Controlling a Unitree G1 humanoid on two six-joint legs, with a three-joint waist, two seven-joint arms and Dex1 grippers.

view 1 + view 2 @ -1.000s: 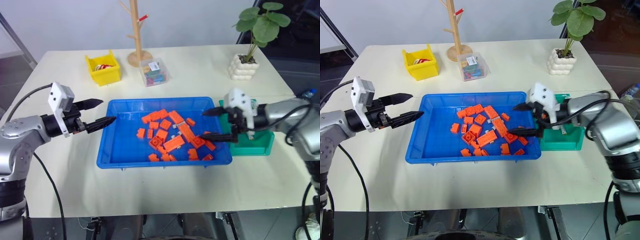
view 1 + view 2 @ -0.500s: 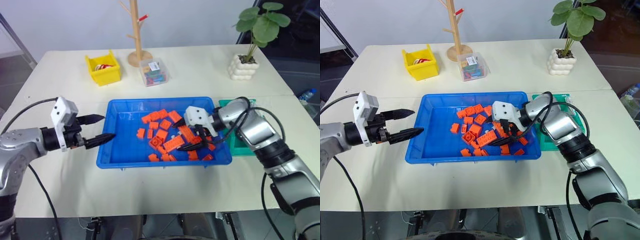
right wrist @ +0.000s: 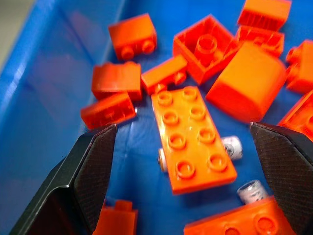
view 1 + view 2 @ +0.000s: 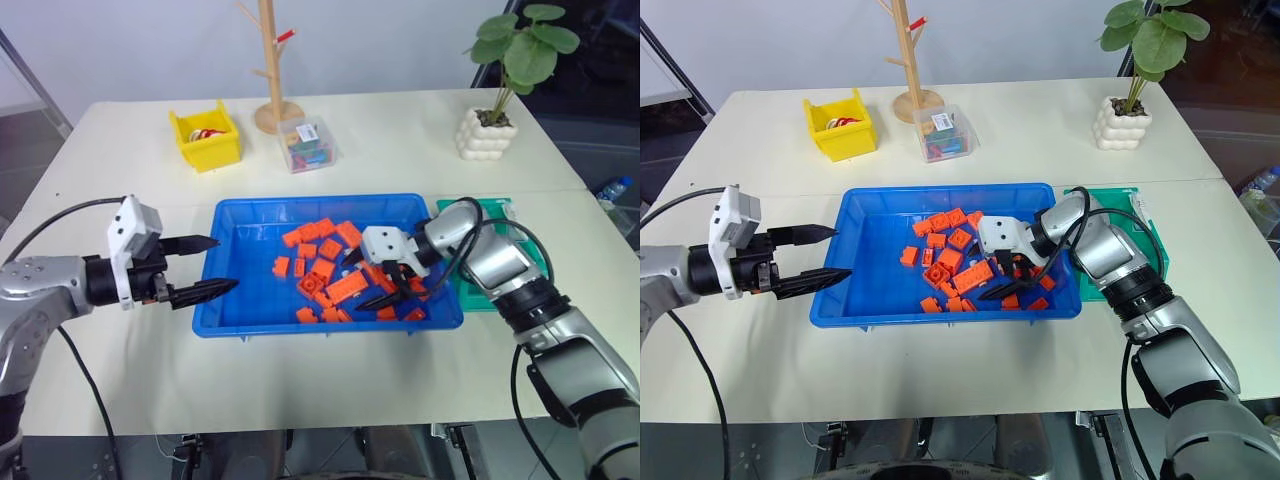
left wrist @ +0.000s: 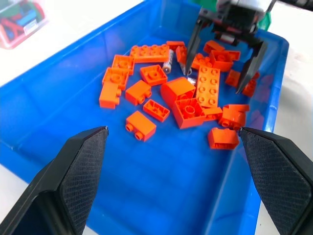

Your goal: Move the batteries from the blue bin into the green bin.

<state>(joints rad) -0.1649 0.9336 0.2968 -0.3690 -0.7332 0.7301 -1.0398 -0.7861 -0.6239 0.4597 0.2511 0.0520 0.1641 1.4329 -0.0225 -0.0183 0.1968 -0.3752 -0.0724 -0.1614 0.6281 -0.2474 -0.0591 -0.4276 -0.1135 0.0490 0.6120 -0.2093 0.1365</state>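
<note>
Head camera: the blue bin sits mid-table full of orange bricks, with the green bin touching its right side. The right gripper hangs spread wide over the bricks, holding nothing. The left gripper hovers at the bin's left rim, also spread and empty.

Left wrist cam: a battery lies among the bricks, near the right gripper's fingertips.

Right wrist cam: two batteries peek out beside a flat eight-stud brick, half buried.
</note>
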